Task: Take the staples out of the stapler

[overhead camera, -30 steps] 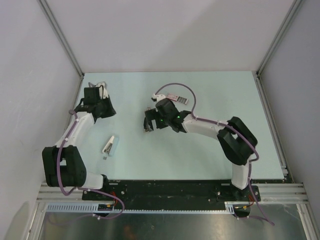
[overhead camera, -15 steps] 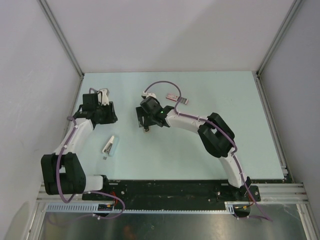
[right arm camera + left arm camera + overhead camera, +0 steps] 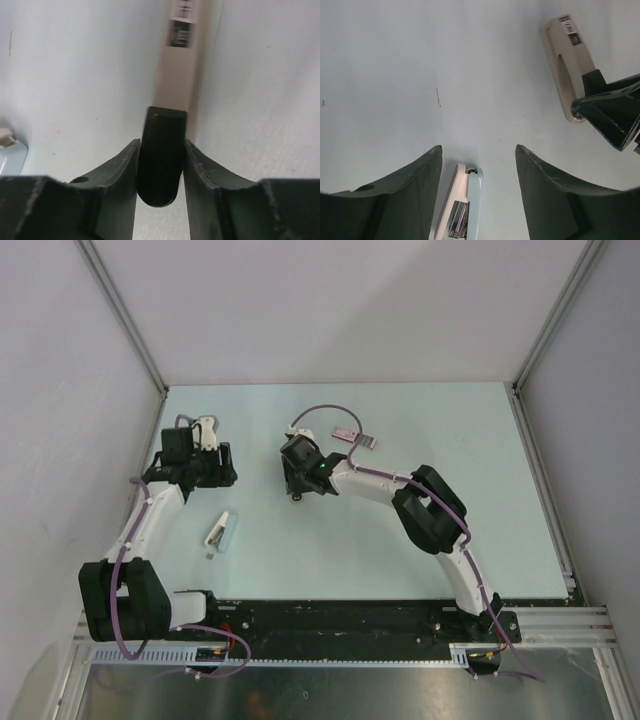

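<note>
The left claw stands well open and holds nothing. Its fingers are behind the stapler, which lies on the table below them, white part and pale blue part side by side, with a metal channel showing between. The right claw is closed on the black end of a beige bar, a finger pressed to each side. The bar lies flat, near the stapler but apart from it.

The step in hand looks like taking hold of the bar to pass it to the left claw. I would lift the bar to the left claw and close that on the free part before the right claw lets go. The right grip sits at the bar's very end, so the far tip may swing, and slow moves suit it.

A grey speck lies just beside the stapler, too small to name. A pink piece lies farther back. The table is pale green-blue, smooth and matte. Plain white walls close three sides
</note>
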